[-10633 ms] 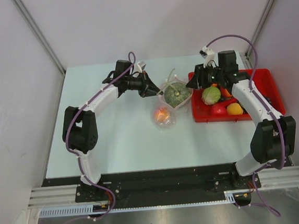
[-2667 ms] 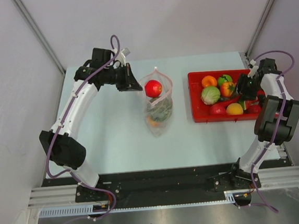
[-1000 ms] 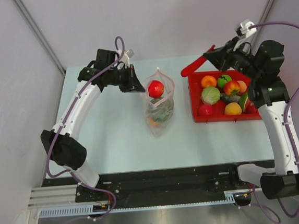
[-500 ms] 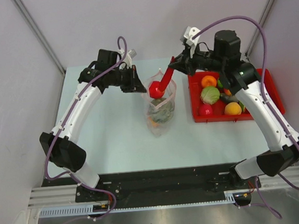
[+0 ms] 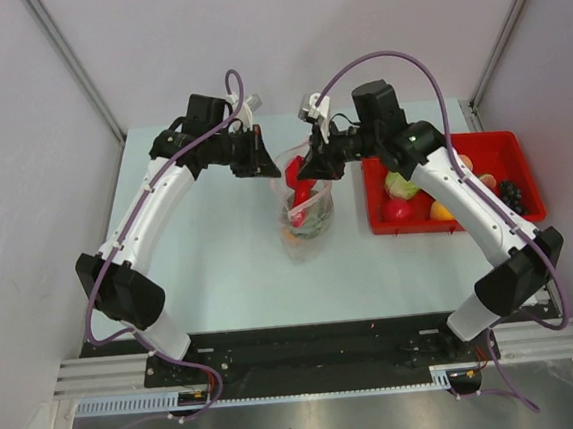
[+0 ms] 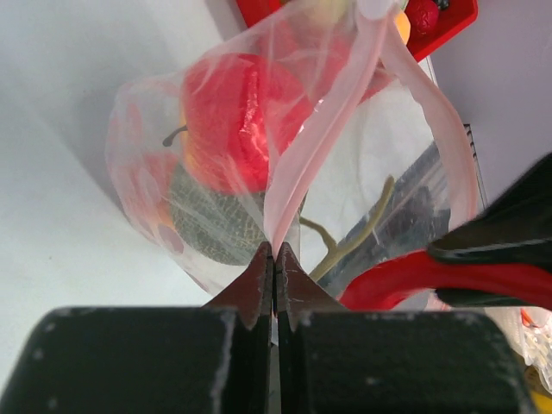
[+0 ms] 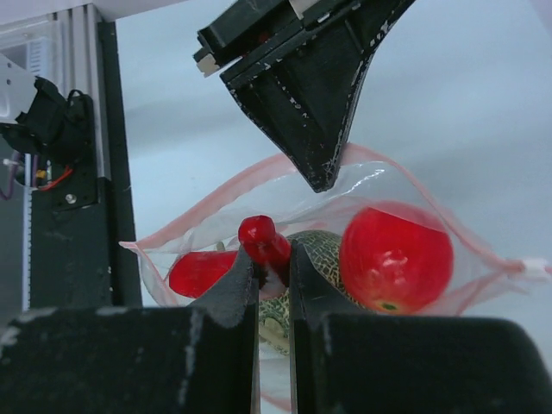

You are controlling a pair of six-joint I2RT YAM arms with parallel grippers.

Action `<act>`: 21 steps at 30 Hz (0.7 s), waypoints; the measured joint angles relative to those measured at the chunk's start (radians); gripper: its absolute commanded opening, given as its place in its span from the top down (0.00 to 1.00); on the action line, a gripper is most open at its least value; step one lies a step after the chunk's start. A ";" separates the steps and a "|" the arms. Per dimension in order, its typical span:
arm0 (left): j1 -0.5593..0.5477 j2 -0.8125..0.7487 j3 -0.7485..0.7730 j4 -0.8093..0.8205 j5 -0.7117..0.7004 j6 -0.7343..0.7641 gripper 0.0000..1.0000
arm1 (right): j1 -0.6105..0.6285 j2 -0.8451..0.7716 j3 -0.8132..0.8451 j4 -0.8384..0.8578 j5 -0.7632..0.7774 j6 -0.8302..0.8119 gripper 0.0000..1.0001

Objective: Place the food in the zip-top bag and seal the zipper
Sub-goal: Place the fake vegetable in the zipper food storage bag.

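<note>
Red, glossy and long, the pepper [image 7: 203, 272] is the bit that matters: the right tool [image 7: 272, 259] is pinching it at the stem end, and it hangs right at the open mouth of the zip-top bag [image 5: 308, 228]. That bag sits mid-frame on the surface [image 5: 200, 262] in the top view, its long axis running from the mouth at the top down toward the bottom of the frame. The left tool [image 6: 274, 259] is pressed together on the pink zipper [image 6: 321, 138] strip, holding that rim up. So I reckon the drop is pretty much straight down, and it's the right arm's job. The right wrist view shows the mouth gaping, with the apple [image 7: 397, 254] and melon [image 7: 315, 246] already inside. The left wrist view shows the pinch on the strip up close, which the top view hides. Other food [image 5: 398, 208] sits in the red tray [image 5: 517, 149] at the frame's right.
</note>
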 measured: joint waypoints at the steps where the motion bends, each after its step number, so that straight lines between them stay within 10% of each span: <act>1: 0.000 0.000 0.000 0.000 0.000 0.000 1.00 | 0.002 0.010 0.000 0.002 -0.013 0.018 1.00; 21: 0.043 0.001 0.000 -0.008 0.027 -0.035 1.00 | 0.013 0.153 -0.095 0.121 0.035 0.233 1.00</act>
